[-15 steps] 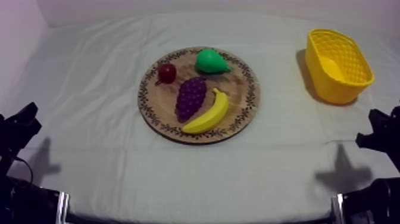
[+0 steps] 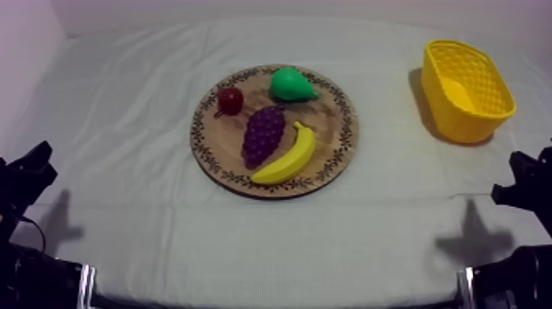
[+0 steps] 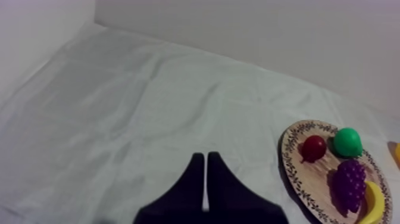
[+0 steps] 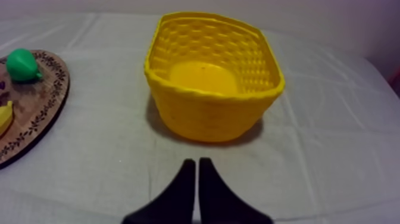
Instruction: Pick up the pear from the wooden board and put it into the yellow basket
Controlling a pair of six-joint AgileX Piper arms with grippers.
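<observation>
Nothing was done: green toy pear (image 2: pixel 292 85) sat on round patterned wooden board (image 2: pixel 325 123), yellow basket (image 2: pixel 465 123) empty; left gripper (image 3: pixel 205 157) and right gripper (image 4: pixel 197 162) fingers together.

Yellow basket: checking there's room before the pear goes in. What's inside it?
Nothing visible: the yellow basket shows a bare floor and woven walls. Its near wall hides a strip of floor just behind it. The pear lies on the wooden board.
</observation>
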